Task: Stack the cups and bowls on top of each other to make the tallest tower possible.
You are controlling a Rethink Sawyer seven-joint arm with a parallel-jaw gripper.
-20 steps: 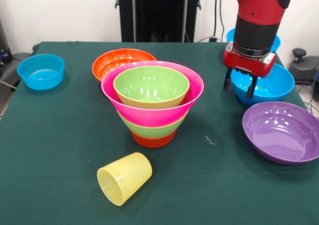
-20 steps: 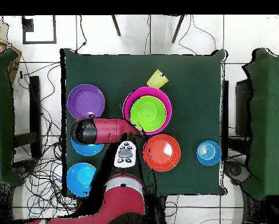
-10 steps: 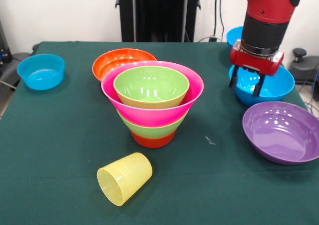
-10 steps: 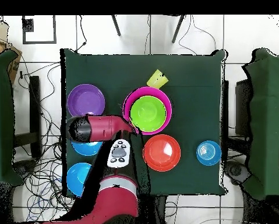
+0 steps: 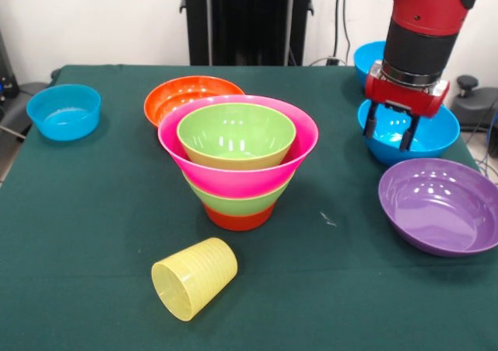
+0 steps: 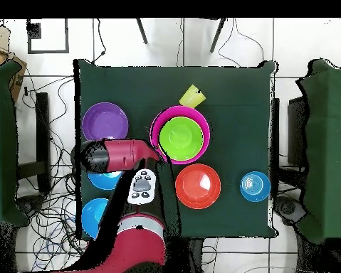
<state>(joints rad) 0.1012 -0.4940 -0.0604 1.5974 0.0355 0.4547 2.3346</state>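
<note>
Above blue bowl (image 5: 412, 137), gripper (image 5: 391, 135) seemingly open, unmarked.

The red arm (image 5: 412, 8) reaches down vertically; its gripper (image 5: 391, 131) points straight down, fingers (image 5: 371, 121) apart and empty.

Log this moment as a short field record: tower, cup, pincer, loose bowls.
tower: pink bowl with lime green bowl nested inside, on a lime green and an orange bowl
cup: yellow cup on its side, mouth toward camera
pincer: pincer open, empty, over blue bowl
loose bowls: purple bowl, orange bowl, small blue bowl
</note>
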